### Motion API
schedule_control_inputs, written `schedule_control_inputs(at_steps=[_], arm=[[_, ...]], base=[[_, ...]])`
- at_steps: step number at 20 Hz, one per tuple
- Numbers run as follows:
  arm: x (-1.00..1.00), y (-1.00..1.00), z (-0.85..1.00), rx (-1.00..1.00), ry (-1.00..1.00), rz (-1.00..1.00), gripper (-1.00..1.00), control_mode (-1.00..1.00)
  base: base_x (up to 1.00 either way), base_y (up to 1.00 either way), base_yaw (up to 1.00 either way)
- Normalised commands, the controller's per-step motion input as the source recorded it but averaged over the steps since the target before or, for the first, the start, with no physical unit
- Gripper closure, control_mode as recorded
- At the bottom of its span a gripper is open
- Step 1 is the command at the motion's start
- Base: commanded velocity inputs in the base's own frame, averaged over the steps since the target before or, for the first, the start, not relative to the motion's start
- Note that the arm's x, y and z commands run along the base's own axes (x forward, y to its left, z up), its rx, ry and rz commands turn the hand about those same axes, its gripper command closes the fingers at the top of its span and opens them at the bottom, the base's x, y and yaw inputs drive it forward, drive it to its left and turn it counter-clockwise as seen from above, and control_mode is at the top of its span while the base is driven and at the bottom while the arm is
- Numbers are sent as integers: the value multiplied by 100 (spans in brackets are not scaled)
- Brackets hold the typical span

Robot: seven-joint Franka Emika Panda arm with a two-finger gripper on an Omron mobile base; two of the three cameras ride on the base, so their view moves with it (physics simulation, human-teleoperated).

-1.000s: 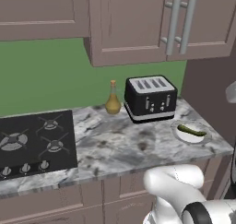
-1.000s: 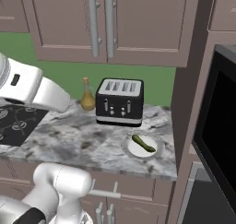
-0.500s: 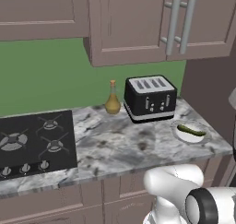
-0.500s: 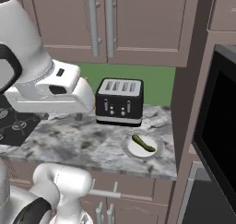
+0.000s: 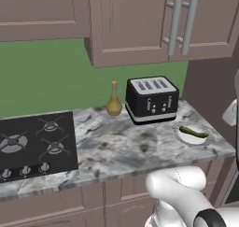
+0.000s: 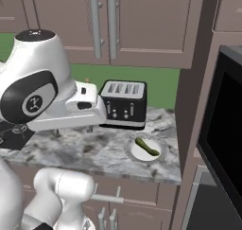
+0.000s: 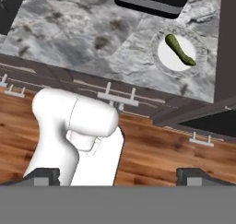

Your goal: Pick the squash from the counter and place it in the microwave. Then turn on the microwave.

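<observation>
Squash [image 7: 180, 50] lying on a small white plate [image 7: 162, 49] near the counter's [image 5: 116, 151] right end, beside the black toaster [image 5: 151, 99]. Gripper [image 7: 117, 174] high above the floor, well away, fingertips [image 7: 45, 174] spread wide, nothing between them. Risk ahead: rounded squash rolling or plate sliding under an off-centre pinch; microwave [image 6: 222, 129] just right, elbow could clip it.

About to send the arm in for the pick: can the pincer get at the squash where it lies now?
Probably yes. The squash lies bare on a small white plate near the counter edge, with the toaster behind it and nothing over it. The pincer looks open, well back from it.
</observation>
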Motion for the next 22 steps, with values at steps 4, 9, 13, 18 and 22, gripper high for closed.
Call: schedule_control_inputs(at_steps=[4, 9, 13, 18, 22], arm=[[12, -3, -41, 0, 0, 14, -100, -100], [22, -3, -37, 0, 0, 9, -100, -100], [21, -16, -28, 0, 0, 4, -100, -100], [24, -22, -23, -3, 0, 0, -100, -100], [31, -18, -22, -2, 0, 0, -100, -100]], base=[[0, 0, 0], [0, 0, 0], [0, 0, 0], [0, 0, 0], [0, 0, 0]])
